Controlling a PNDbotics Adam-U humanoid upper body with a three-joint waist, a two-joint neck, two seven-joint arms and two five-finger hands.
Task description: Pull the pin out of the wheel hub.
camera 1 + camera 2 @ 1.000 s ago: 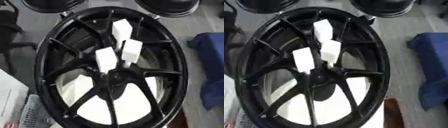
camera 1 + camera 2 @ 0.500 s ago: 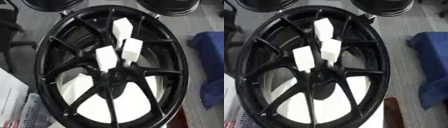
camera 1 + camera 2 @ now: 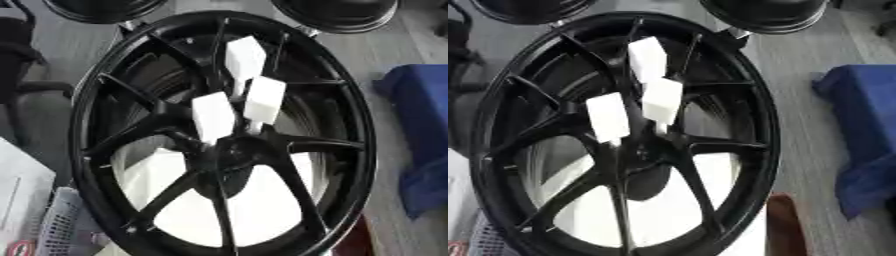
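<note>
We look down on a black wheel hub that fills most of both views, its spokes running out from a dark centre to the rim. Three white blocks stand up from the hub near that centre: the far block up among the upper spokes, the right block just below it, and the left block beside it, closest to the centre. We take these to be the heads of the pins the task names, though we cannot see how any of them seats in the hub.

Compared with the views from half a second and a second ago, nothing among the things has changed: the three blocks sit at the same spots on the same spokes, and the slight shift of the whole picture looks like the head moving, not the wheel. So no pin has come out yet, and the pull has not begun.

Neither hand shows in either view, so we cannot say whether the fingers are spread, pressed together or pinching anything.

Under the hub a white surface shows through the lower spokes. A blue cloth lies well off to the right, and two more dark wheels sit beyond the far rim. Our judgement is that the next move is a reach in from one side towards one block.
</note>
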